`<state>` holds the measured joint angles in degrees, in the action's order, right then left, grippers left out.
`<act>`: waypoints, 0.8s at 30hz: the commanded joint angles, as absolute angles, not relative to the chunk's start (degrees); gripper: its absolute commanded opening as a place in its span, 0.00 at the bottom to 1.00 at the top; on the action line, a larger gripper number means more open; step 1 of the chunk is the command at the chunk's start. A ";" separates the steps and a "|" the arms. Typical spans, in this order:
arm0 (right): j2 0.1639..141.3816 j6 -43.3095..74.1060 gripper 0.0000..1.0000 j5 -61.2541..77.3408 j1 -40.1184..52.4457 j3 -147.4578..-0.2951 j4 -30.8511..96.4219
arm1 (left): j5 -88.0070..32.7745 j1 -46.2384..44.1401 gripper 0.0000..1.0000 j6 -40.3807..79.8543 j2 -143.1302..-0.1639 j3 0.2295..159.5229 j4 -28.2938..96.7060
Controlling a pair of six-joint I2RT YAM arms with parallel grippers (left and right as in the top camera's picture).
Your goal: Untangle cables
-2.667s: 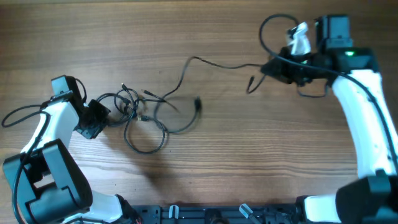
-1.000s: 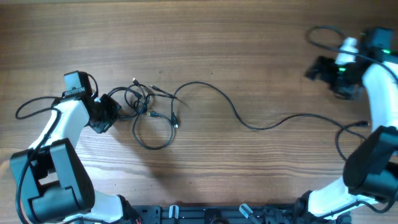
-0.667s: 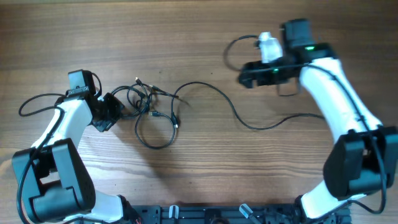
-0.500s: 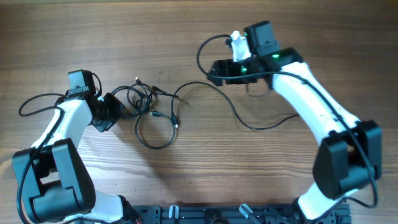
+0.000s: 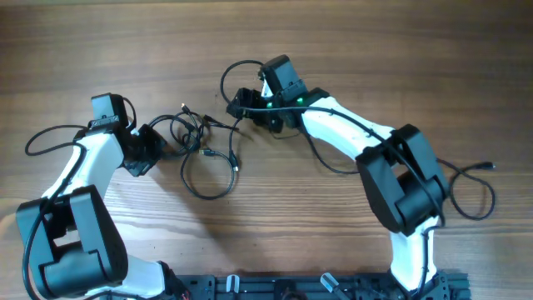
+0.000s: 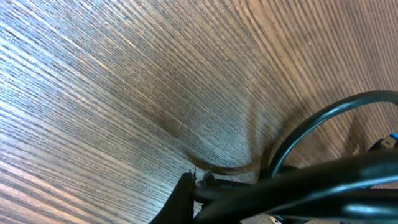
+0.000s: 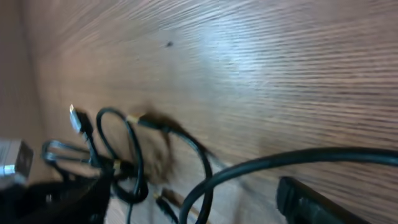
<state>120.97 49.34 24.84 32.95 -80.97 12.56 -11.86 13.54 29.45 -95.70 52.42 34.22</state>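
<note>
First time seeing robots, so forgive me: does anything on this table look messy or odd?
Yes. Thin black cables sit snarled in a small knot of loops at the left, and one long cable snakes away from it, right across the table.

The left arm [image 5: 83, 162] bends, jaws closed; right arm [image 5: 337, 127] reaches leftward, jaws apart.

A wood-grain desk [image 5: 350, 50] carries the cables [image 5: 193, 137], thin black cords bunched in a small tangle on its left half. One round loop [image 5: 206, 197] lies flat just below the bunch. One long cord [image 5: 331, 171] trails from the tangle toward the right, curls near the right edge and ends in a small plug [image 5: 491, 167].
</note>
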 commanded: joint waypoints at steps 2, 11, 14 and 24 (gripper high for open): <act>124.31 58.72 0.74 24.88 32.99 -80.90 10.72 | -12.03 13.23 0.04 28.75 -96.14 51.75 34.04; 124.22 57.08 0.04 30.61 32.40 -80.93 5.26 | -12.19 13.23 0.04 28.75 -96.14 51.75 34.04; 123.57 57.25 0.04 40.32 30.04 -80.93 -1.61 | -12.19 13.23 0.04 28.75 -96.14 51.75 34.02; 123.50 66.28 0.04 56.36 17.06 -80.93 -13.69 | -12.16 13.23 0.04 28.73 -96.14 51.75 34.04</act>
